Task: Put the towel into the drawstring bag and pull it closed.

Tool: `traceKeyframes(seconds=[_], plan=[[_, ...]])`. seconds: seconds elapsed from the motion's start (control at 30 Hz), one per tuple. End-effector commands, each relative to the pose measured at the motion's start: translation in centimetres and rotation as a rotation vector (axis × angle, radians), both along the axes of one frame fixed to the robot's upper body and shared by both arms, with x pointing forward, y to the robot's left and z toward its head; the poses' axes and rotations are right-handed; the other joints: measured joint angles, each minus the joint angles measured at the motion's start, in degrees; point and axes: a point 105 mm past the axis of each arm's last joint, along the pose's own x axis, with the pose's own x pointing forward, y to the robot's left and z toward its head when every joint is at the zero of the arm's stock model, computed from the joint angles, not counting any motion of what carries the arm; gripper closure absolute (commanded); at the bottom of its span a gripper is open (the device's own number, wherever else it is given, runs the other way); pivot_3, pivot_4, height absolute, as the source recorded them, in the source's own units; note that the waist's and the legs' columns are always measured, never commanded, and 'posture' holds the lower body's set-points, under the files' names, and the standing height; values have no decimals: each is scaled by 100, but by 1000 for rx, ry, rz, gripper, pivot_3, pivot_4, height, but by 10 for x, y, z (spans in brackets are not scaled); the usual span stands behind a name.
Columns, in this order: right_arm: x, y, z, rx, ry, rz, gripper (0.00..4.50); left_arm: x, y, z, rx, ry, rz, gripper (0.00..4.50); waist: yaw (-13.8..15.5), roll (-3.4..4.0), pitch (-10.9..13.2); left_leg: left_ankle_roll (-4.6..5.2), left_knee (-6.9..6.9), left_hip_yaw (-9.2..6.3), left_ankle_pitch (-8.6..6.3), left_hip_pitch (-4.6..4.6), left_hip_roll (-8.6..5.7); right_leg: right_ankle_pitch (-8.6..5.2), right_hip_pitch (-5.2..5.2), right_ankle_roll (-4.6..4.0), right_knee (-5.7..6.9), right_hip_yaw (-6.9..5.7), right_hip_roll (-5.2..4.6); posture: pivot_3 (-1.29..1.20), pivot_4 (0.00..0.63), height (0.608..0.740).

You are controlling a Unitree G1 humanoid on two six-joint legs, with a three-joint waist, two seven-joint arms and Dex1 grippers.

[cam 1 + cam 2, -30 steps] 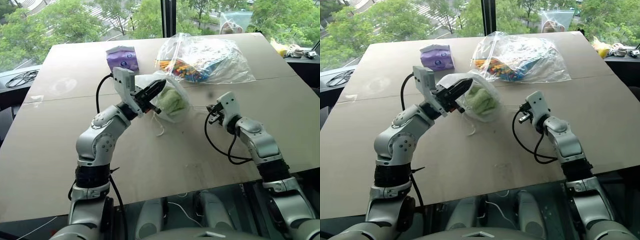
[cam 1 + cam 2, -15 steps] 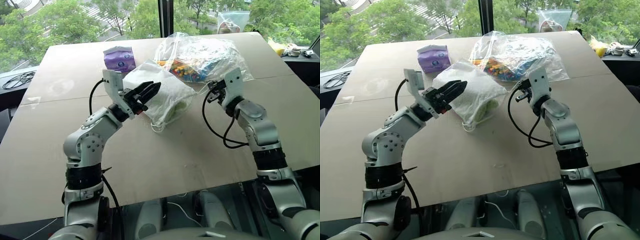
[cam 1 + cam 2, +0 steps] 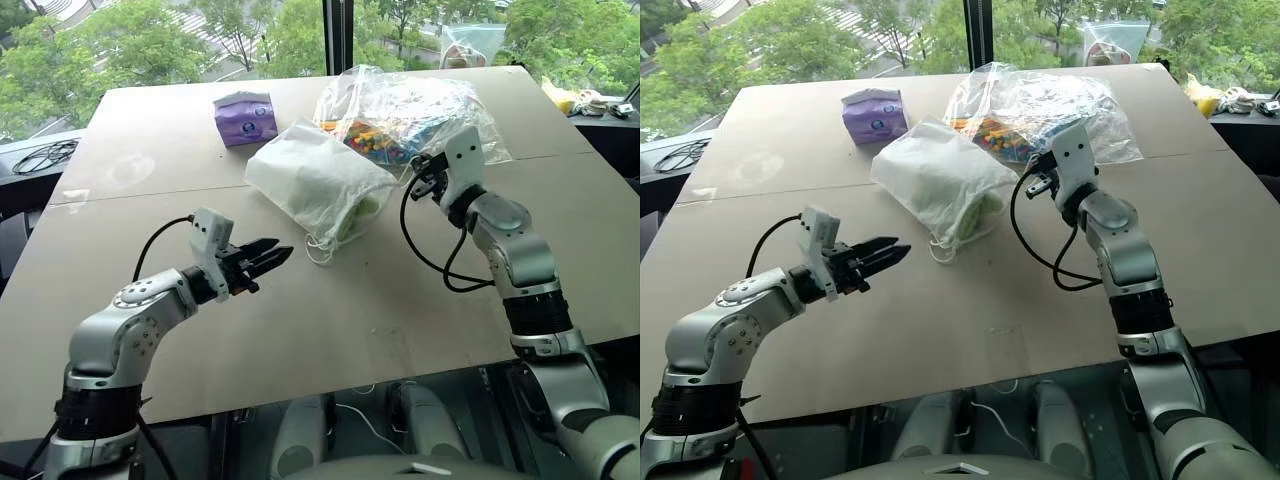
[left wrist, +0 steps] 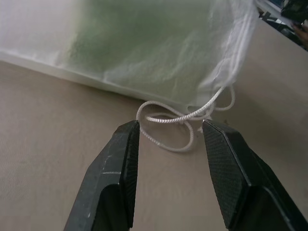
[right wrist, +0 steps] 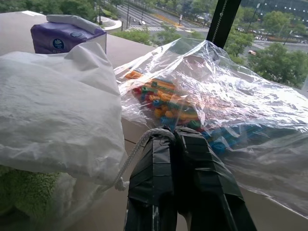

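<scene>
White drawstring bag (image 3: 318, 186) lying on the table (image 3: 360, 310), near its middle, with the light-green towel (image 3: 352, 216) inside, showing through the thin fabric at the end nearer the robot. Mouth of the bag gathered at that same end, a loop of white cord (image 4: 168, 126) spilling out onto the table there. Right gripper (image 5: 174, 136) raised beside the bag's right side, fingers pressed together on another stretch of cord, which runs from the fingertips down to the gathered mouth. Left gripper (image 3: 270, 256) low over the table, close by the left part of the bag and nearer the robot, pointing toward it, fingers (image 4: 118, 163) parted and holding nothing; loose cord loop lying just ahead of the tips, not touched. Large clear plastic bag (image 3: 410, 115) of colourful pieces behind the white bag, just beside it. Small purple packet (image 3: 246, 117) farther back, to the left, apart from both.
</scene>
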Motion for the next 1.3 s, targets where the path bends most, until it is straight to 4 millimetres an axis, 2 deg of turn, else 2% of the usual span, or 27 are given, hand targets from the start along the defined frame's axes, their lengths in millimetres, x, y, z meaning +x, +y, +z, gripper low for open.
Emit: traceKeyframes(seconds=[0.03,0.2,0.47,0.6,0.7,0.77,0.8,1.03,1.17,1.3], plan=[[0,3,21,13,-65,13,4500,13,-7,-9,55,-62,-6,2414,-1,0,0,0,0,0,0,0,0,0,0,0,0,0,-3,0,150,740],[0,2,26,14,-77,8,4500,34,-15,-16,49,-106,16,2414,-7,0,0,21,-5,3,12,-5,0,3,-6,-6,-1,0,-2,0,150,740],[0,3,28,16,-85,7,4500,63,-27,-27,159,-154,-45,2414,-5,0,0,23,-4,5,13,-3,-2,2,-2,0,0,-2,4,0,150,740],[-1,5,27,19,-86,9,4500,67,-40,-29,150,-165,-98,2414,-5,-1,-1,24,1,7,14,0,-1,2,2,1,2,-1,2,0,150,740],[-1,5,28,20,-89,7,4500,65,-40,-30,142,-165,-103,3249,-8,-1,-1,24,0,6,13,-2,-1,3,1,1,2,-1,2,0,150,740],[0,4,29,21,-93,3,4500,62,-35,-31,137,-157,-88,4207,-12,-1,-1,24,0,5,13,-2,-1,8,1,5,2,-1,3,0,150,740],[0,4,30,21,-95,1,4500,59,-31,-32,138,-154,-80,4457,-13,0,-1,24,-1,6,13,-2,-1,12,1,8,2,-1,3,0,150,740],[1,6,30,16,-95,11,4500,54,-16,-33,150,-170,-22,4457,-42,1,-2,24,-4,7,13,5,4,2,0,1,6,0,5,0,150,740],[3,7,34,0,-123,5,4500,58,-9,-16,79,-272,89,4457,-44,1,-2,25,-3,8,13,8,6,3,0,1,8,2,5,0,150,740],[8,-5,41,-31,-197,-89,4500,56,4,9,79,-454,247,4457,-32,1,-2,24,-4,12,13,3,7,11,-3,-9,7,5,3,0,150,740]])
